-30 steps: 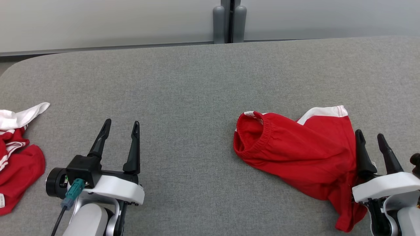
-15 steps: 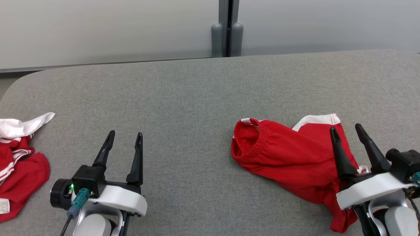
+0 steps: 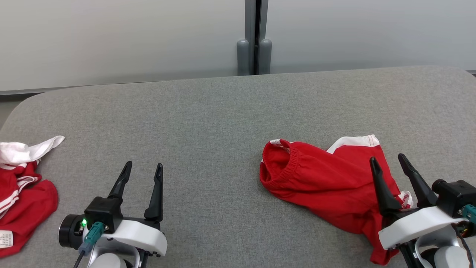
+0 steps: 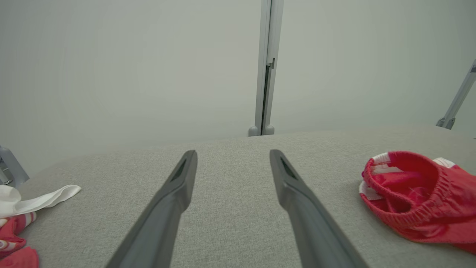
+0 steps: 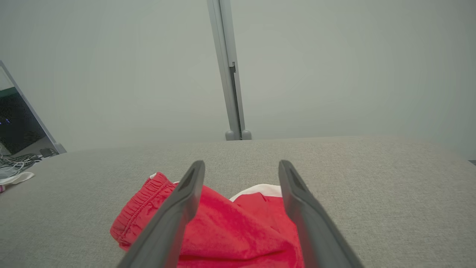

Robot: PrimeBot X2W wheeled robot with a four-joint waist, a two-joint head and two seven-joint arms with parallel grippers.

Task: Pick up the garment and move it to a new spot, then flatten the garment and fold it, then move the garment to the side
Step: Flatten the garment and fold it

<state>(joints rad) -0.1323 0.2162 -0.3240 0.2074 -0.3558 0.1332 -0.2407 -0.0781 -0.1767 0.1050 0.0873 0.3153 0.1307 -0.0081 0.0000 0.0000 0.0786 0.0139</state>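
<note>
The right pincer (image 3: 386, 158) has come in over the right end of the red garment (image 3: 319, 182), its jaws spread and empty. The left pincer (image 3: 144, 163), spread too, is well apart. The garment lies on the bench (image 3: 208, 123), its long axis running leftward from the right pincer.

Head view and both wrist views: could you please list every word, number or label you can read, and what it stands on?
No text can be read.
On the red-and-white garment, a white tag: print too small to read.
On the red shorts, a white patch: red marks, unreadable.
On the dark screen in the right wrist view: faint specks, unreadable.
</note>
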